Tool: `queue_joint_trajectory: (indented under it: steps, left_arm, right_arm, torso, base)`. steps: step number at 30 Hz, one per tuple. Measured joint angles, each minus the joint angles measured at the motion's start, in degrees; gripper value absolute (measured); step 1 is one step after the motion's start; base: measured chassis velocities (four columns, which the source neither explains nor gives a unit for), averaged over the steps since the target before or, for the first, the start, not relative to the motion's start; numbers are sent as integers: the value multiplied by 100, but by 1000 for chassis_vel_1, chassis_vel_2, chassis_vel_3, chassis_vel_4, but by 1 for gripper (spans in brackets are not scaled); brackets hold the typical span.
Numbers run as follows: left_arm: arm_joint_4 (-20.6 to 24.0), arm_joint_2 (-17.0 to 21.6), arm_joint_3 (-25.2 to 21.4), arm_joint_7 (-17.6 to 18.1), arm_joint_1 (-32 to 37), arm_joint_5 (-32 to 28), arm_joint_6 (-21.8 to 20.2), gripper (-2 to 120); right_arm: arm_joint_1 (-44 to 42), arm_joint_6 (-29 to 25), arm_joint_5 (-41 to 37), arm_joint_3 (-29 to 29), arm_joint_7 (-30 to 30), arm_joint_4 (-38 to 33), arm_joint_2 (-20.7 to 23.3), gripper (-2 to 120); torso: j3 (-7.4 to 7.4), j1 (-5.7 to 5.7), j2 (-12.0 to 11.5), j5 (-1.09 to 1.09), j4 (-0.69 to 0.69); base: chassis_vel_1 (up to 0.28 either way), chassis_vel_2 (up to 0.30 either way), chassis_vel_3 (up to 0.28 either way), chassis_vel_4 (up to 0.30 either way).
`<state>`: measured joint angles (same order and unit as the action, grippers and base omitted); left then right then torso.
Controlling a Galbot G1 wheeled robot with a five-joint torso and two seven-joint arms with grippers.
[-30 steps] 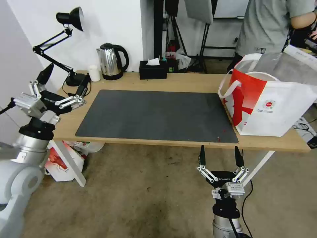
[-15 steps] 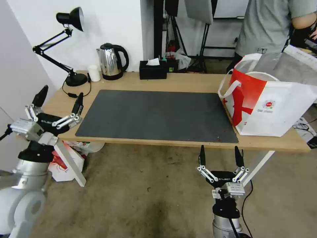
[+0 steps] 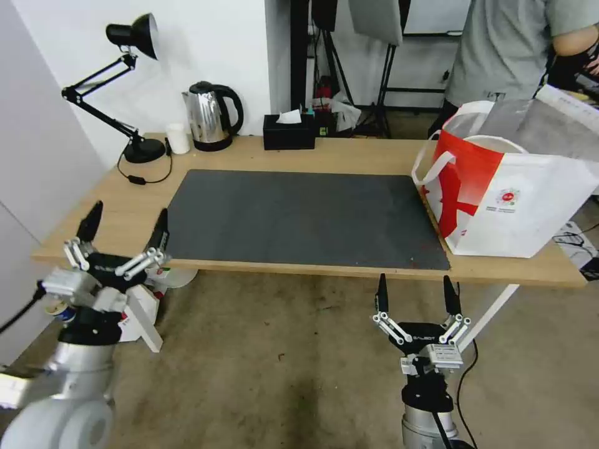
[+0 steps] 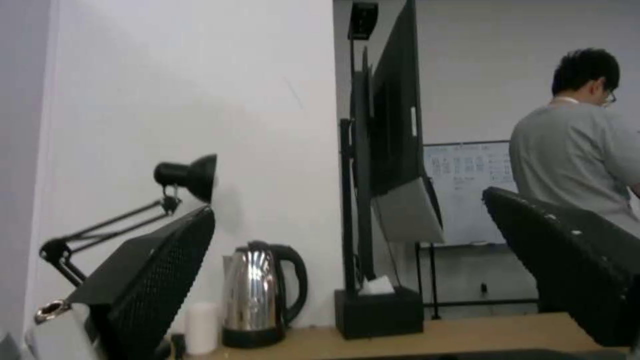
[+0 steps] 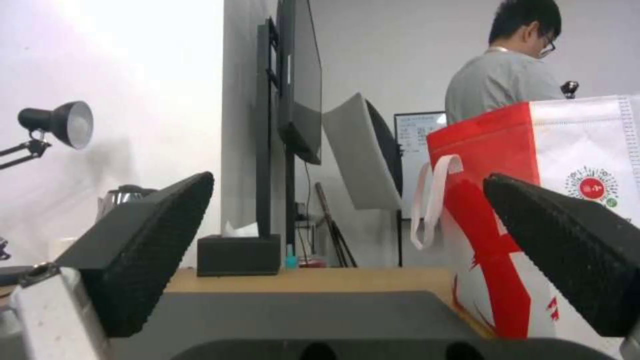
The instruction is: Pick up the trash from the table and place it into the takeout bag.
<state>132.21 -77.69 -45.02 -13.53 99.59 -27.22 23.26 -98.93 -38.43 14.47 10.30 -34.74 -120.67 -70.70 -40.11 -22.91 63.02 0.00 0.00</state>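
the takeout bag (image 3: 499,193) stands on the counter (image 3: 349,153) at its right end. left tool (image 3: 125,227) and right tool (image 3: 415,294) both hang spread apart, empty, in front of the near edge.

We see our left gripper (image 3: 125,224) low, black fingers spread wide, and our right gripper (image 3: 417,295) upright, spread too.
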Motion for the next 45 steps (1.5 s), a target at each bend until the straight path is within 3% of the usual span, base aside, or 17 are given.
queue_joint_trajectory:
  steps: [12,16,24,45]
  left_arm:
    - [-133,-277,74,-293,441,83,503,100]
    - [-138,-429,-149,-811,588,-204,543,100]
    - [-328,-502,-386,-1203,624,-370,914,100]
    - [-692,-599,-304,-1228,605,-359,1073,100]
  right_arm:
    - [0,0,0,0,0,0,0,100]
    - [0,0,0,0,0,0,0,100]
    - [0,0,0,0,0,0,0,100]
    - [0,0,0,0,0,0,0,100]
  torso:
    - [0,0,0,0,0]
    - [0,0,0,0,1]
    - [0,0,0,0,0]
    - [0,0,0,0,0]
  base:
    - [0,0,0,0]
    - [0,0,0,0]
    - [0,0,0,0]
    - [0,0,0,0]
